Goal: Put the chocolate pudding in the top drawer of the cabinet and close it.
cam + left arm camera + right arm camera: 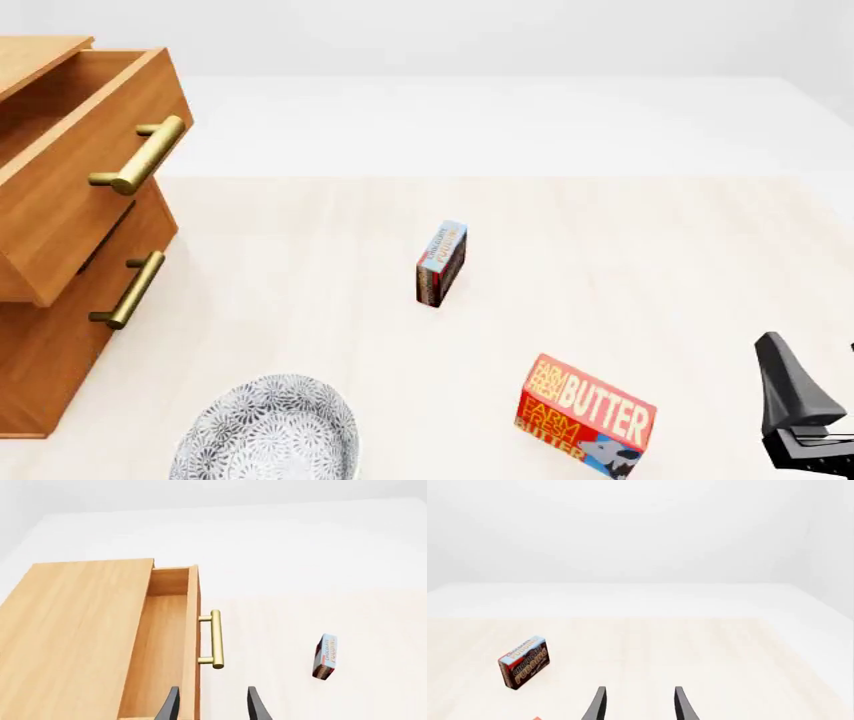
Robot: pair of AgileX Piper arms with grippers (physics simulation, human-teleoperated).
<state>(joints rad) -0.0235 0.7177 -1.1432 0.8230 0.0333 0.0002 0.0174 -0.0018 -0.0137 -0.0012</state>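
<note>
- Pale wooden table under white walls.
- Cabinet at far left, its top drawer pulled open.
- Butter box near the front, beside a patterned plate.
- Chocolate pudding stands on edge mid-table, untouched.
- Left gripper and right gripper: jaws apart, empty.

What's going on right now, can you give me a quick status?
Left end effector and right end effector open, empty. Pudding box standing on table, untouched. Top drawer already open. Path looks clear.
</note>
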